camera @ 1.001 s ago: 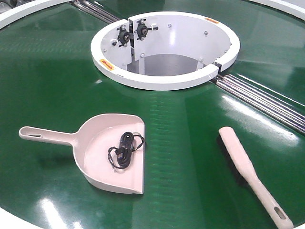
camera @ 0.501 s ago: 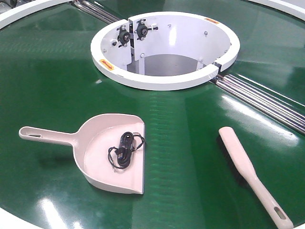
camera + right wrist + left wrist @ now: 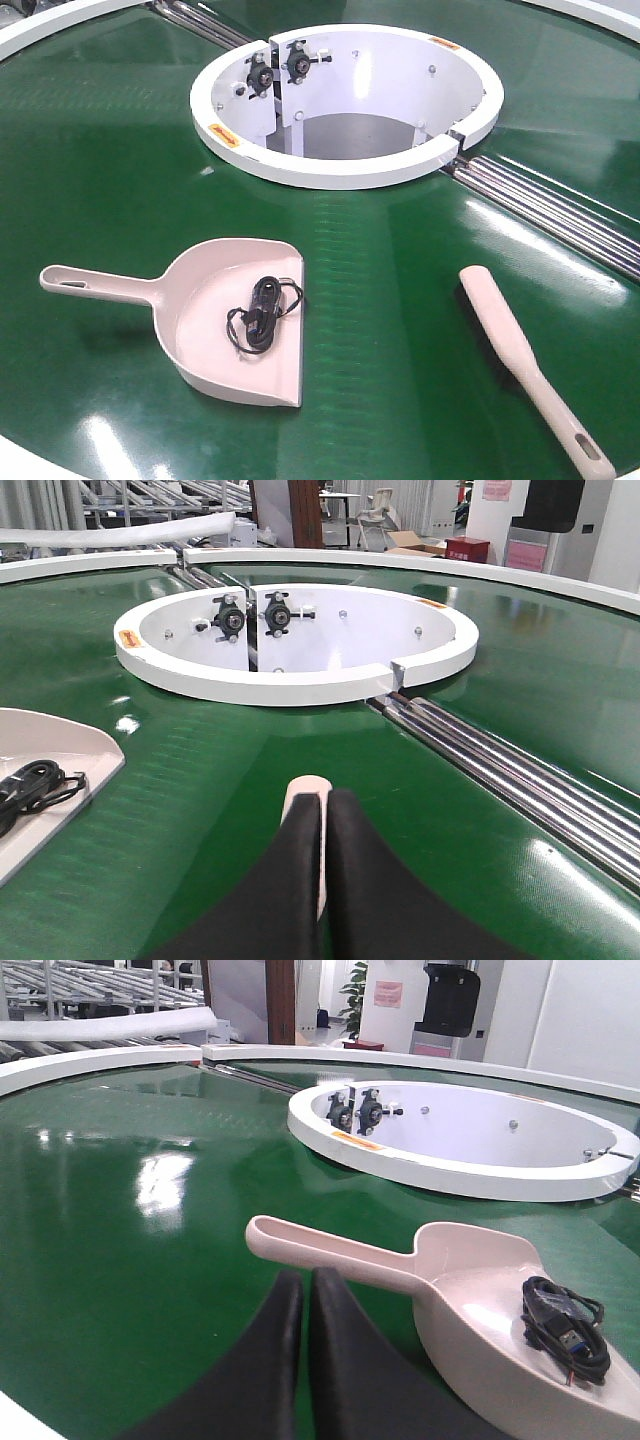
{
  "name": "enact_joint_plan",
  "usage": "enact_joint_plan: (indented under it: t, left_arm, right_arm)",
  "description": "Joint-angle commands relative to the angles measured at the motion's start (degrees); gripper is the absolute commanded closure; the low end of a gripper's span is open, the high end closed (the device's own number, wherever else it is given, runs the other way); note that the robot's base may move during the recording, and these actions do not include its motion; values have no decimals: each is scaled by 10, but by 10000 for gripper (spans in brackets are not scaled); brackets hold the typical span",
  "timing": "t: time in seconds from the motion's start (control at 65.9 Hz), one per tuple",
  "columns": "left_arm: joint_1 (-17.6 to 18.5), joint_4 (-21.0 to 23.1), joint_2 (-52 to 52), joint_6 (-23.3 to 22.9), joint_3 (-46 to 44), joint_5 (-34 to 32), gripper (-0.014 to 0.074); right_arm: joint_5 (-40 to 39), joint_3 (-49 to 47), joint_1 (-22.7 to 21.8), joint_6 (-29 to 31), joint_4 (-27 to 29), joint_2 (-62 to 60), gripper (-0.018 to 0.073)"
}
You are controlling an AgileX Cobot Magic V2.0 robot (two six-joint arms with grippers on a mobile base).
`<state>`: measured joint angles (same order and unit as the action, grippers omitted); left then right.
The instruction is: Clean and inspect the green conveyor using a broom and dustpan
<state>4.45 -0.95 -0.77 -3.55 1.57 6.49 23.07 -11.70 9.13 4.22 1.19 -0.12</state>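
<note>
The green conveyor (image 3: 120, 170) fills the front view. On it at the lower left lies the dustpan (image 3: 205, 310), handle pointing left, with a coiled black cable (image 3: 262, 315) in its pan. The broom (image 3: 510, 345) lies at the lower right, handle toward the near edge. Neither gripper shows in the front view. In the left wrist view my left gripper (image 3: 307, 1278) is shut and empty, just short of the dustpan (image 3: 330, 1252) handle. In the right wrist view my right gripper (image 3: 327, 798) is shut, with the broom (image 3: 304, 785) tip showing beyond its jaws.
The white ring-shaped housing (image 3: 340, 170) stands at the middle back with bearings on its inner wall. Metal rollers (image 3: 550, 205) run from it to the right edge. The white rim (image 3: 30, 460) curves along the near-left edge of the belt.
</note>
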Motion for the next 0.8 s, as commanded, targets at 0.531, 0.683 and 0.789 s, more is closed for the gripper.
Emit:
enact_joint_plan:
  t: [0.531, 0.683, 0.789]
  left_arm:
    - [-1, 1, -8, -6, 18, -44, 604]
    - [-1, 1, -8, -6, 18, -43, 604]
    - [-1, 1, -8, -6, 18, -43, 604]
  right_arm:
    - [-43, -15, -2, 2, -4, 8, 569]
    - [-44, -12, -31, 4, -12, 11, 569]
    - [-95, 22, -75, 2, -12, 16, 569]
